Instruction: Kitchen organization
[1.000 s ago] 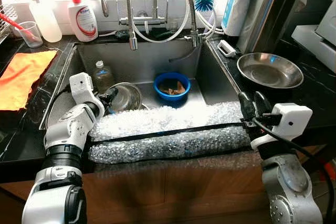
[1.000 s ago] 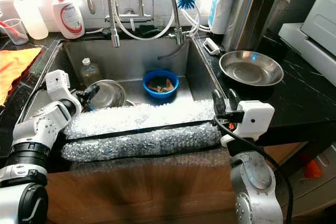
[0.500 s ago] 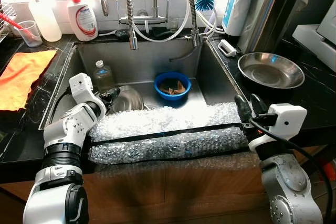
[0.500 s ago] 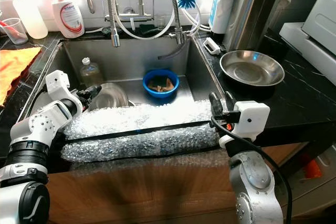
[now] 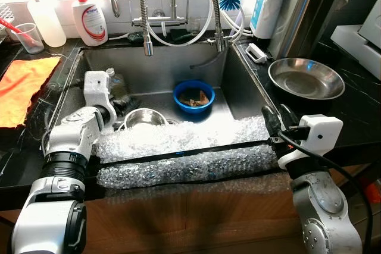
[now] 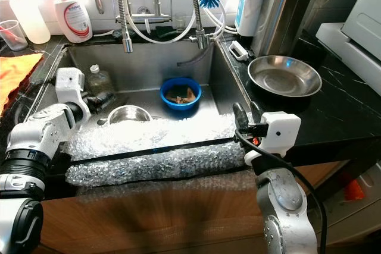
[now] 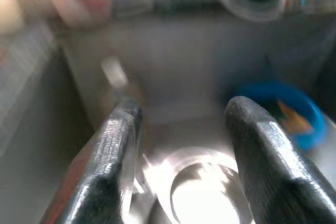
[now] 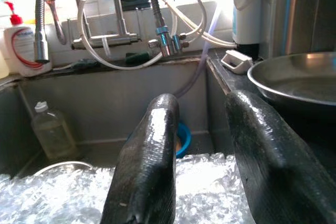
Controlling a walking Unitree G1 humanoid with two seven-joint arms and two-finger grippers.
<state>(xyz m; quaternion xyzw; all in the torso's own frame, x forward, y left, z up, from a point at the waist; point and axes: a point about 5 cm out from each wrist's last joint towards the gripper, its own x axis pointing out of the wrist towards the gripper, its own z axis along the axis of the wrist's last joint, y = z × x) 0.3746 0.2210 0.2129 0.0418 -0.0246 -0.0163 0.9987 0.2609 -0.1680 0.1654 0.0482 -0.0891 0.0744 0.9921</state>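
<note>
Stood at a steel sink (image 5: 238, 90) whose front rim was padded with a long roll of bubble wrap (image 5: 184, 153), leaving the basin open behind it. Left gripper (image 5: 122, 104) reached down inside the basin near the left wall, fingers (image 7: 113, 150) spread apart and holding nothing. Just ahead of and slightly below those fingertips lay a small steel bowl (image 5: 143, 117), upright on the sink floor, apart from the gripper. Close beside the gripper, toward the back wall, stood a small clear bottle (image 6: 98, 81). Further across the basin sat a blue bowl (image 5: 194, 95) with brownish scraps in it, well apart from the left gripper. Right gripper (image 5: 277, 124) hovered over the right end of the bubble wrap at the counter edge, fingers (image 8: 152, 161) parted and empty. Beyond it on the black counter (image 5: 357, 105) rested a wide steel dish (image 5: 306, 78), apart from the gripper.
</note>
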